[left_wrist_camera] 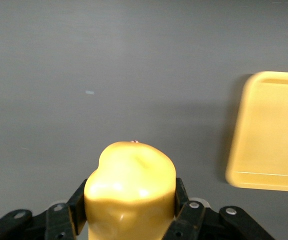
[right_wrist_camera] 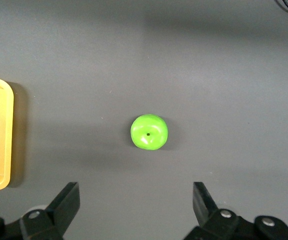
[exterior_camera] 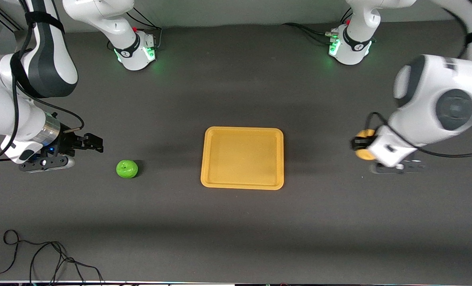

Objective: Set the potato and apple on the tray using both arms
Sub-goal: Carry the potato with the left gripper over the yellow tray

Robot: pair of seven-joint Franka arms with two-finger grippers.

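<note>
My left gripper [exterior_camera: 359, 148] is clenched on the lumpy pale yellow potato [left_wrist_camera: 130, 192], my fingers [left_wrist_camera: 76, 209] pressing its two sides, and I hold it up over the bare dark grey table [exterior_camera: 236, 222] toward the left arm's end. The flat yellow-orange plastic tray [exterior_camera: 242, 157] with its raised rim lies on the table off to one side of that claw, well apart from it, with only open tabletop between us. Nothing lies on the tray.

My right gripper [exterior_camera: 86, 143] hangs over the right arm's end of the table with its jaws spread wide and nothing in them. The glossy bright green round apple [exterior_camera: 127, 169] sits on the table just ahead of those open fingers [right_wrist_camera: 66, 202], stem dimple up, not touched. It lies between that claw and the tray, closer to the claw, and nothing blocks the way to it.

A loose black cable [exterior_camera: 41, 258] curls on the table edge nearest the front camera, at the right arm's end, well clear of both claws. I can read no writing anywhere.
</note>
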